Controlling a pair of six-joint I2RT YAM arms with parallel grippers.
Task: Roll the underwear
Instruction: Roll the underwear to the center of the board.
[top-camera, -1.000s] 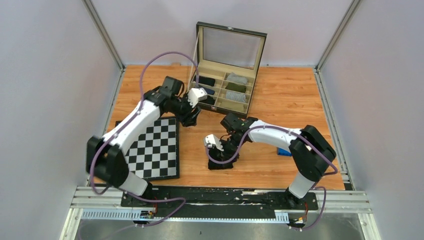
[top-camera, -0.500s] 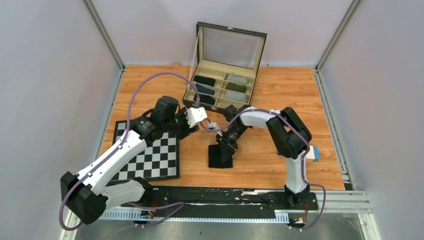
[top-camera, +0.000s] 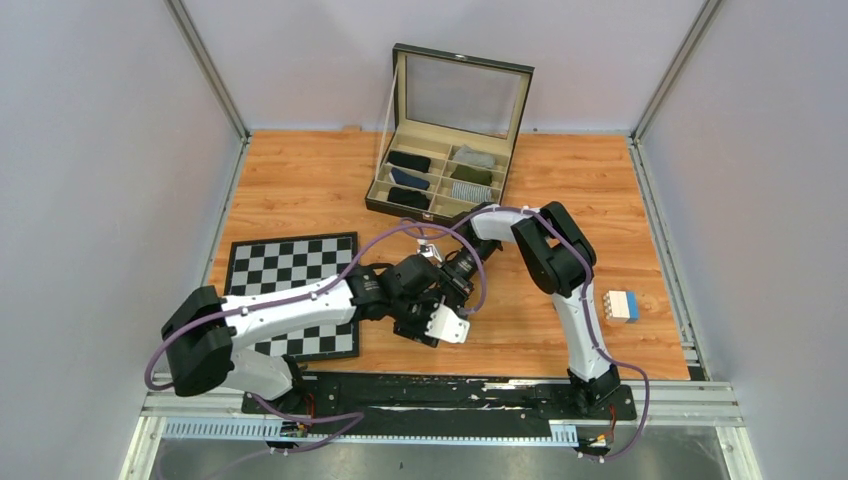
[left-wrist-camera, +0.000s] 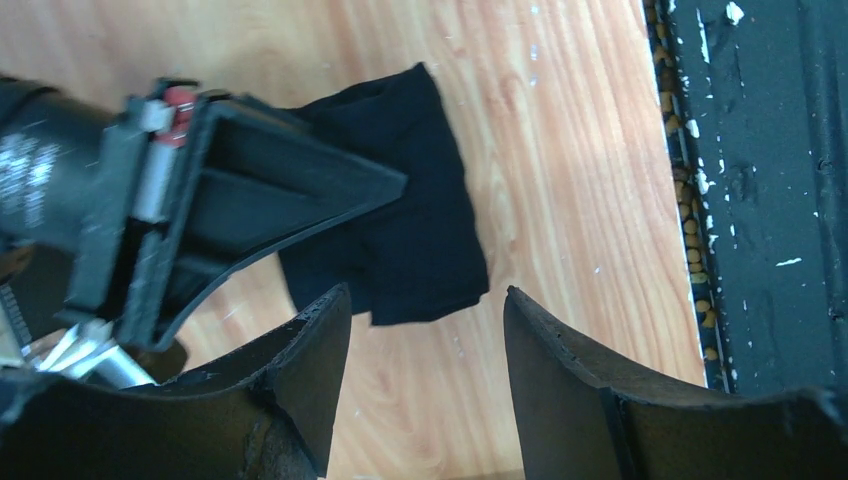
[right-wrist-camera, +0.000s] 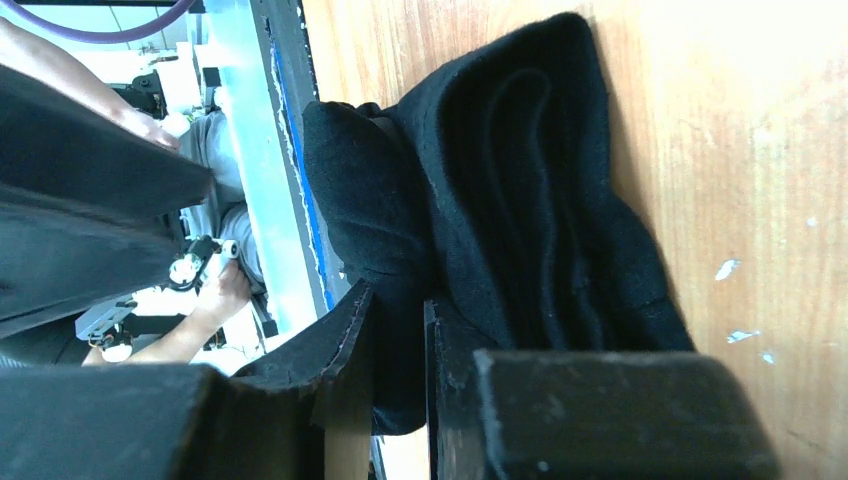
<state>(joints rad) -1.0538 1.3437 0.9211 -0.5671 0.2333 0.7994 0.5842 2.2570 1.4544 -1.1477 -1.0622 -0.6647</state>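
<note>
Black underwear (left-wrist-camera: 400, 220) lies bunched on the wooden surface (left-wrist-camera: 570, 150), at 6 o'clock from the open divided case (top-camera: 398, 211). The right fingers (right-wrist-camera: 452, 340) pinch a fold of it narrowly, while the left fingers (left-wrist-camera: 300, 350) hover spread wide over its edge.

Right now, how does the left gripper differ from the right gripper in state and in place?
The left gripper is open and holds nothing; the right gripper is shut on the underwear. The left gripper hangs at the underwear's free end; the right gripper is at its middle, pinching a fold. Both are aimed at the same underwear.
</note>
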